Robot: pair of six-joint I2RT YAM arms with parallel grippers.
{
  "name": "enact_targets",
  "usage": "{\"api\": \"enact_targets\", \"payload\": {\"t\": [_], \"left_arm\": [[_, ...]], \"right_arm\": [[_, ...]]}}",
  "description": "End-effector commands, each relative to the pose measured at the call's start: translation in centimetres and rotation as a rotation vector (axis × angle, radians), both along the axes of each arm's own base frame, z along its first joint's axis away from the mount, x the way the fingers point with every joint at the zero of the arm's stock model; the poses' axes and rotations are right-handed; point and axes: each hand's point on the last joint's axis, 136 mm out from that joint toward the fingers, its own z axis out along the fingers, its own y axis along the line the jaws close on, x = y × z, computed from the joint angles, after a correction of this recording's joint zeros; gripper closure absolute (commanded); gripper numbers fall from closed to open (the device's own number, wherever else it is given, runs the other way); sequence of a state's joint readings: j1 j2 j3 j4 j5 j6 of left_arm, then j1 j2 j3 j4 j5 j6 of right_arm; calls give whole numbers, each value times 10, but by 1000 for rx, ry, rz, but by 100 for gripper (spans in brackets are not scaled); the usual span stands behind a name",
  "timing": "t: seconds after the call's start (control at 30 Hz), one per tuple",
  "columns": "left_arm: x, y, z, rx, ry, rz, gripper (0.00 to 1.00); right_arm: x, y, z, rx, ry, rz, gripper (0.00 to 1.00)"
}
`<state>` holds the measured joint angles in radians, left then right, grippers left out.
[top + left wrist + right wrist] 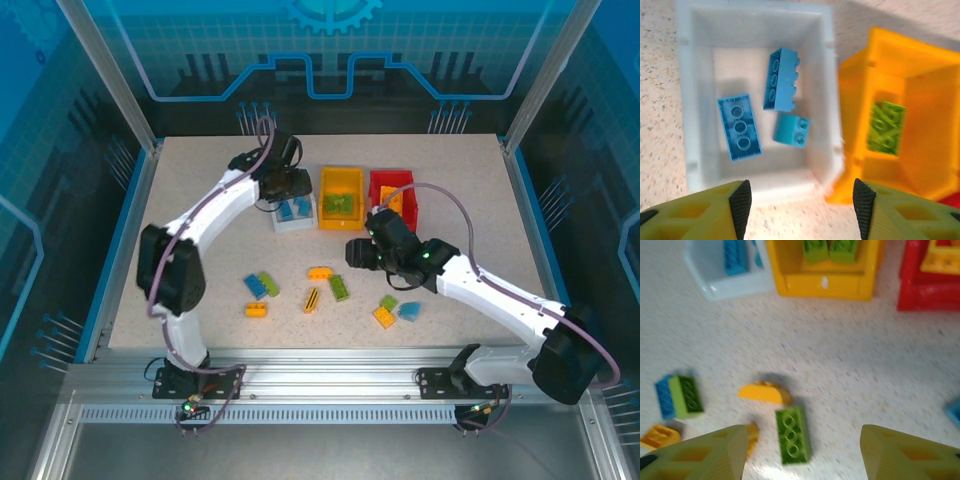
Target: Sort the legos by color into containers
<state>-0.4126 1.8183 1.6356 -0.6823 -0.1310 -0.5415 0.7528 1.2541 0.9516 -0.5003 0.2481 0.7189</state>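
My left gripper [802,207] hangs open over the near rim of the white bin [825,75], with nothing between its fingers. Three blue legos [782,80] lie inside that bin. Beside it the yellow-orange bin [855,100] holds two green legos [886,127]. The red bin [395,195] holds a yellow piece. My right gripper [802,455] is open above the table, and a green lego [792,435] lies on the table between its fingers. A yellow arch lego [762,392] sits just beyond it. From above, the left gripper [285,188] and right gripper [357,254] show.
Loose legos lie on the table: a joined blue-and-green pair [262,285], an orange one [256,309], a striped yellow one [312,300], and a yellow, green and blue cluster [395,311]. The three bins stand in a row at the back middle.
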Motion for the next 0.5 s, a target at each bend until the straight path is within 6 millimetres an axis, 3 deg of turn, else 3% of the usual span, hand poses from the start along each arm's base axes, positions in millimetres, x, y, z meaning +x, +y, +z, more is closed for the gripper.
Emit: {"api": "enact_targets", "payload": {"t": [0.0,0.17,0.27,0.47], "left_arm": [[-44,-24,34,-90,-58,-87,38],[-133,-58,41,-178,-69,-272,33],[-180,-66,33,-266,-50,-318,33],[-246,-68,21,-400,-60,-359,31]], "right_arm": [[-36,-30,-30,-198,130,-32,37],[-98,-36,-66,-361,287,54,30],[-123,-43,-88,-388,362,83,26],[-125,-48,-102,-413,366,107,22]]}}
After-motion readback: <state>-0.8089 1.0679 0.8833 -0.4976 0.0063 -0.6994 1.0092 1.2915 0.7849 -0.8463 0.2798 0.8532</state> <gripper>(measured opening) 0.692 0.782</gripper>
